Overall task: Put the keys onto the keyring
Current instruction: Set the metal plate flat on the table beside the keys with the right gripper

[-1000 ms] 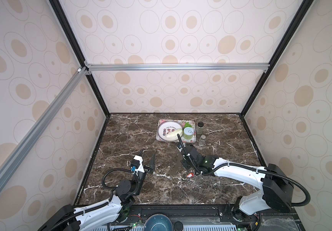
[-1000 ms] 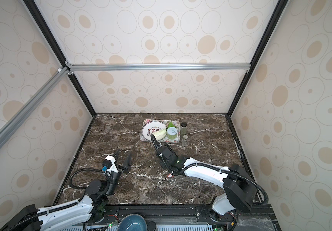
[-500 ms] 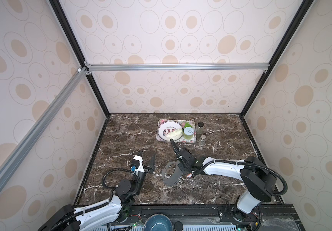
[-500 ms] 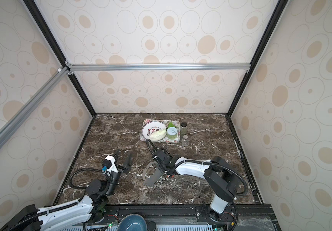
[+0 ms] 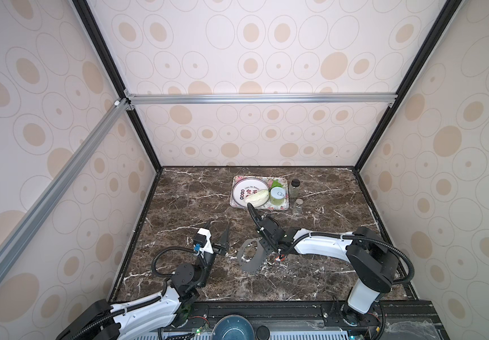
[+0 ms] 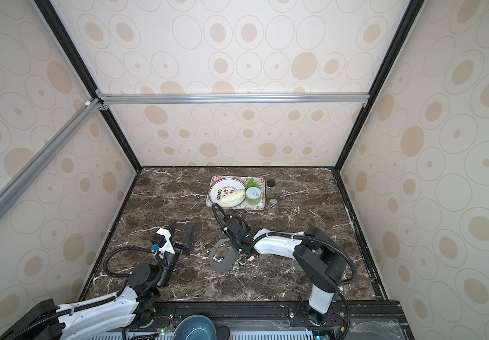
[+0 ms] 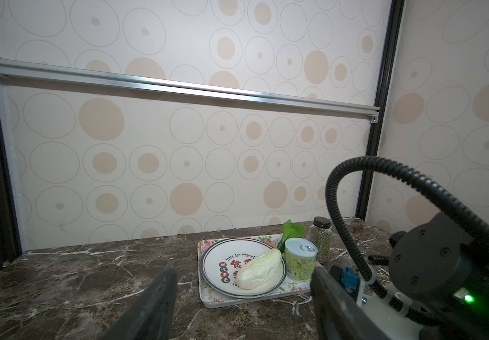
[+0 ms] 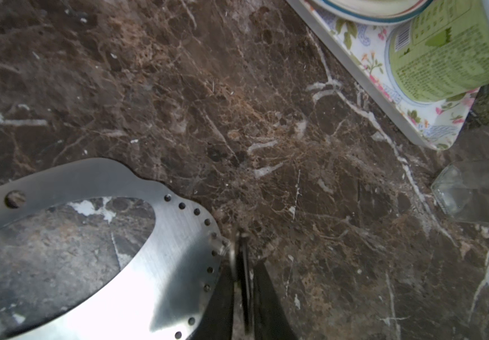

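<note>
Keyring (image 8: 178, 250) rim just beside right end effector (image 8: 244, 276), tips nearly together

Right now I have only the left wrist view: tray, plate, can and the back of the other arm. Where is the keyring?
Observer: In both top views the keyring is about mid-table, on the robot's side of the tray. I cannot tell whether it lies flat.
Operator: Is a key anywhere near it?
Observer: Yes. A red-tagged key lies just beside the keyring, tucked under the right arm.
</note>
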